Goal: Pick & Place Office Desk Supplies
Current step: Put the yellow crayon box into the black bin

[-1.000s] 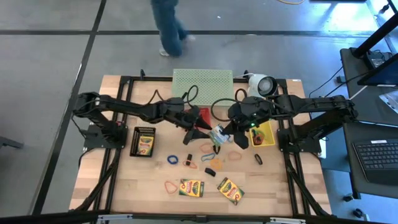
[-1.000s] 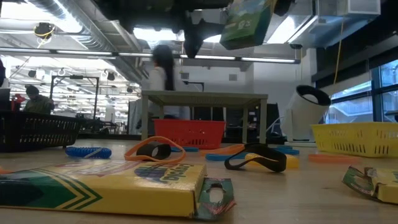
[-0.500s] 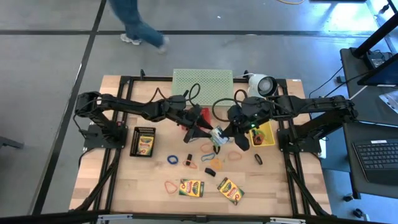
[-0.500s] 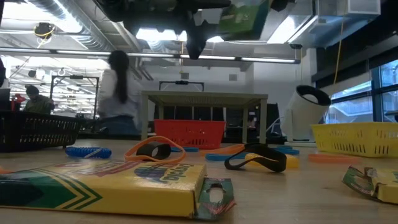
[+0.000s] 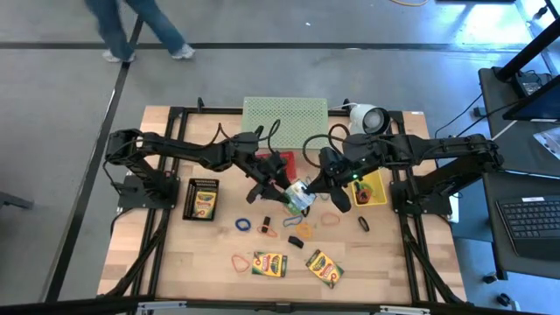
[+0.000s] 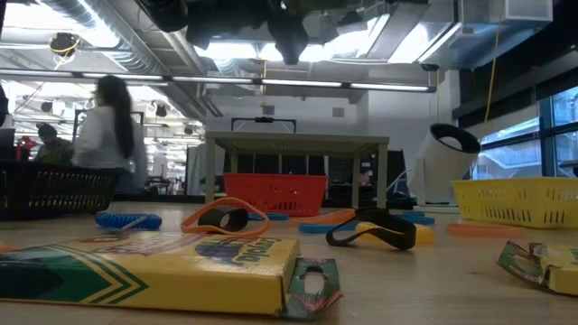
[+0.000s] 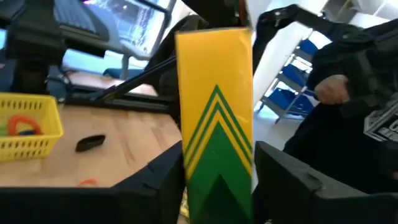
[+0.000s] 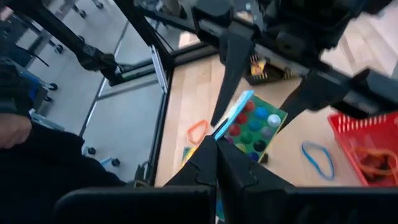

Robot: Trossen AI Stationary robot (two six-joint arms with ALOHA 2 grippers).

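Above the bench's middle, a crayon box (image 5: 298, 194) hangs in the air, pinched at one edge by the right pincer (image 8: 216, 140), whose fingers are pressed together on it. The left pincer (image 7: 216, 180) faces it with fingers apart, one on each side of the box (whether they touch is unclear). The box's long axis runs straight out from between those fingers, so the left arm looks placed to take it.
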